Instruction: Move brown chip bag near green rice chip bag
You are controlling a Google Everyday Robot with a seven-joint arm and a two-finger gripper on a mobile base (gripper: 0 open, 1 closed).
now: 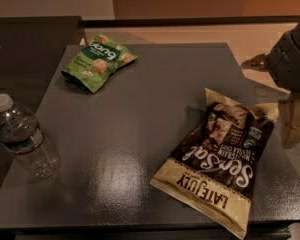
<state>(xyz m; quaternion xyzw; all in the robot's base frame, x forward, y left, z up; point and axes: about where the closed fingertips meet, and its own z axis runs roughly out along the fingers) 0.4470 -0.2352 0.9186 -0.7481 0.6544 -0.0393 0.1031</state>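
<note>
The brown chip bag (220, 159) lies flat on the dark grey table (140, 134) at the front right, its "LATE JULY" end toward the front edge. The green rice chip bag (98, 61) lies at the back left of the table, well apart from it. My gripper (293, 121) hangs at the right edge of the view, just right of the brown bag's top corner and beyond the table's right side. It holds nothing that I can see.
A clear plastic water bottle (22, 136) with a white cap stands at the table's front left corner. A second dark surface (30, 39) lies behind at the left. Tan floor (215, 34) lies behind and to the right.
</note>
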